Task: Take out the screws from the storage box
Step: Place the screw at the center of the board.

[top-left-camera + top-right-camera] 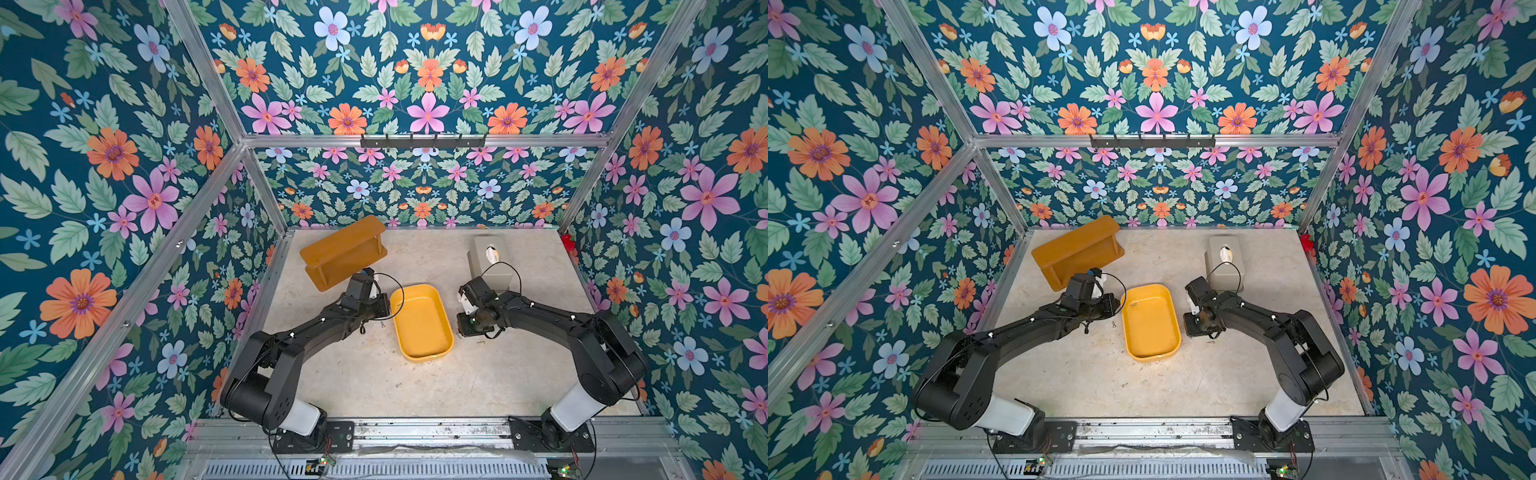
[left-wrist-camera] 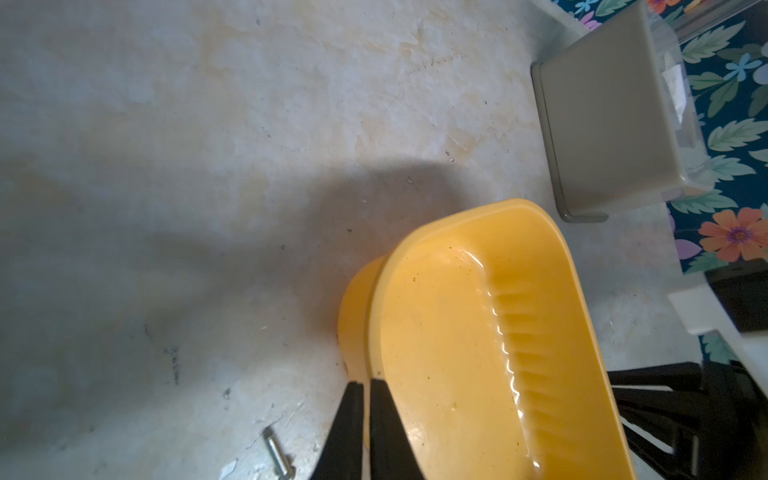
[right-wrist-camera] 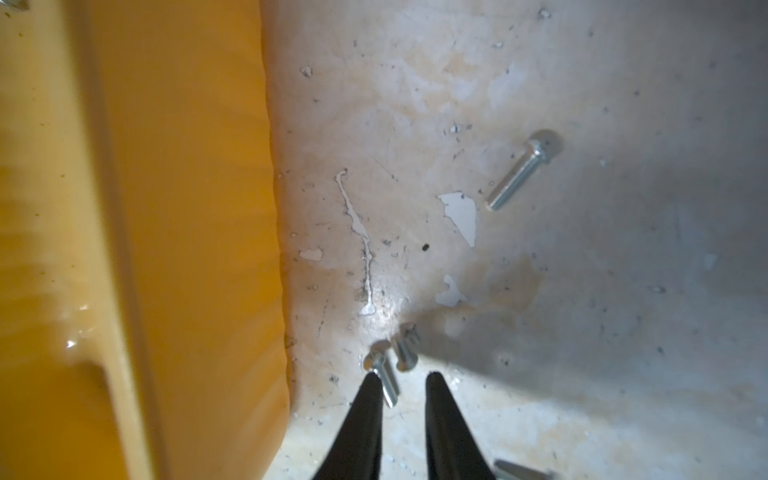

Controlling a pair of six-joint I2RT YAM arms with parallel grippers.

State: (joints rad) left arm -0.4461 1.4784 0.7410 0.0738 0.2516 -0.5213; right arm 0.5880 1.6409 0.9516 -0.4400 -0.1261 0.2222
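Observation:
The mustard-yellow storage box (image 1: 432, 353) sits mid-table in both top views. My left gripper (image 2: 366, 384) is shut on the box's left wall (image 2: 353, 316), one finger inside and one outside. One screw (image 2: 276, 451) lies on the table just outside that wall. A small silvery screw (image 1: 1133, 305) lies inside the box near its far left corner. My right gripper (image 3: 403, 376) hangs open just above the table right of the box (image 3: 187, 208). Two screws (image 3: 380, 370) lie at its fingertips, ungripped, and another screw (image 3: 521, 172) lies farther off.
An orange-brown wooden shelf (image 1: 343, 251) stands at the back left, close behind my left wrist. A grey-beige tissue box (image 1: 490, 259) stands at the back right, behind my right wrist. Floral walls enclose the table on three sides.

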